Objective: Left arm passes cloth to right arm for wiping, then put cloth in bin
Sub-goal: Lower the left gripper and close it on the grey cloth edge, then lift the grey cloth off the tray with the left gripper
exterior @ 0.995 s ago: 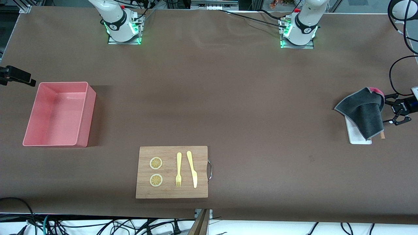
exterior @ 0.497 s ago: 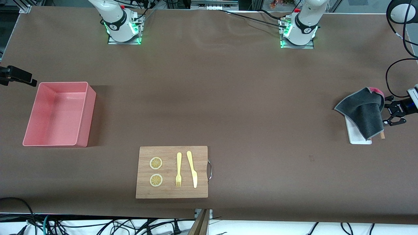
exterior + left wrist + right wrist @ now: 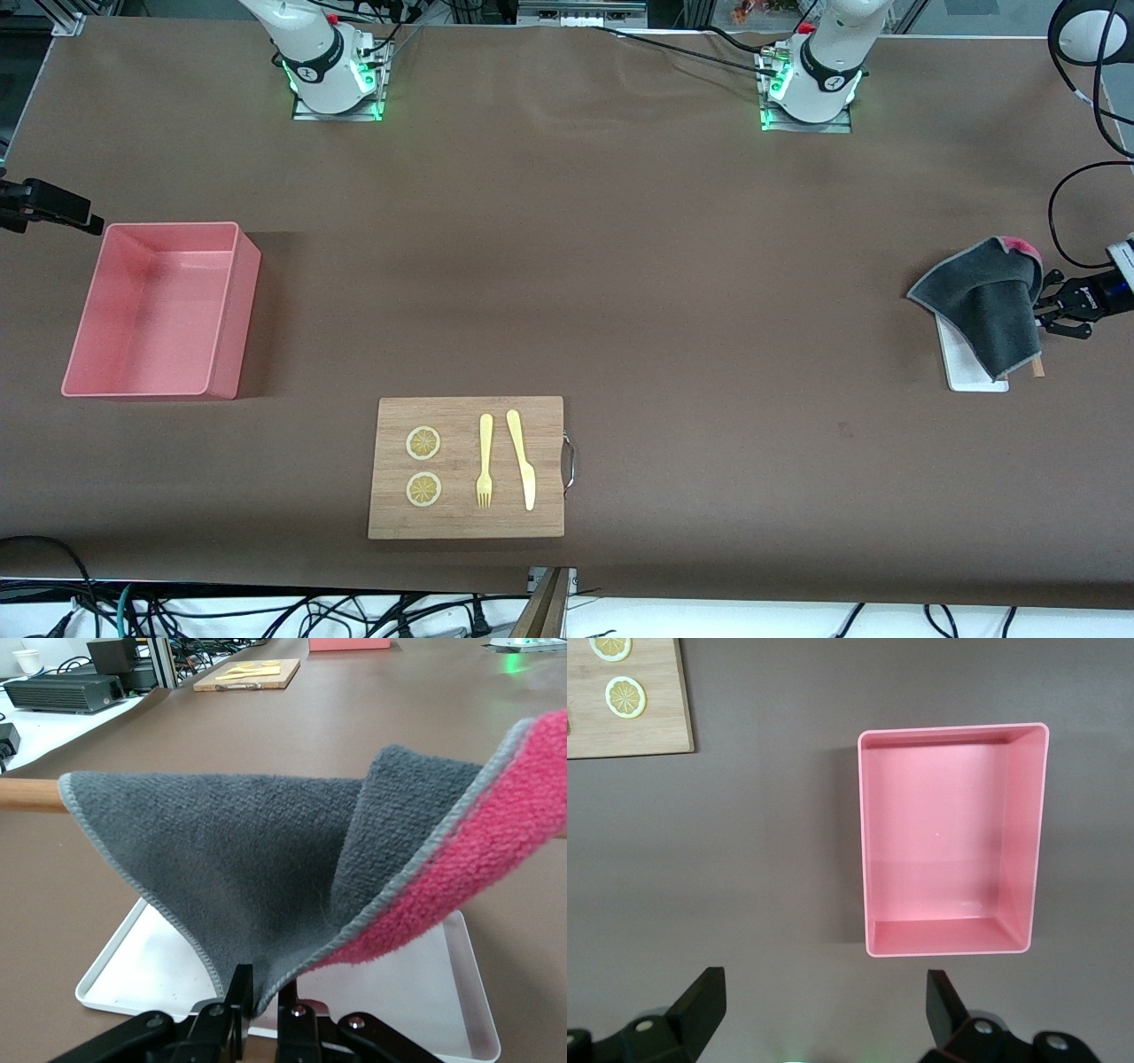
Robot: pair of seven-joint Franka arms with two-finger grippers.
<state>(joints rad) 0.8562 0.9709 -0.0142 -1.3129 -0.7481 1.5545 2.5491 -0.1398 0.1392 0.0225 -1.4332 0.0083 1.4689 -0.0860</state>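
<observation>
We saw a cloth point(image 3: 983, 306) that was dark grey on one face and pink-red on the reverse, with a pale stitched edge. The tray point(image 3: 966, 368) under it was white. The bin point(image 3: 226, 310) was pink, the tabletop point(image 3: 620, 266) plain brown. The cutting board point(image 3: 465, 518) was light wood; its fork point(image 3: 485, 461), knife point(image 3: 521, 459) and citrus slices point(image 3: 423, 443) were yellow.

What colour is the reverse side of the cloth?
Pink-red on the cloth, clearest in the left wrist view.

Pinched on the cloth point(image 3: 266, 859) over the tray point(image 3: 416, 992) by the left gripper point(image 3: 261, 1010), bare table point(image 3: 673, 292) toward the distant board point(image 3: 467, 467) and bin point(image 3: 159, 310).
</observation>
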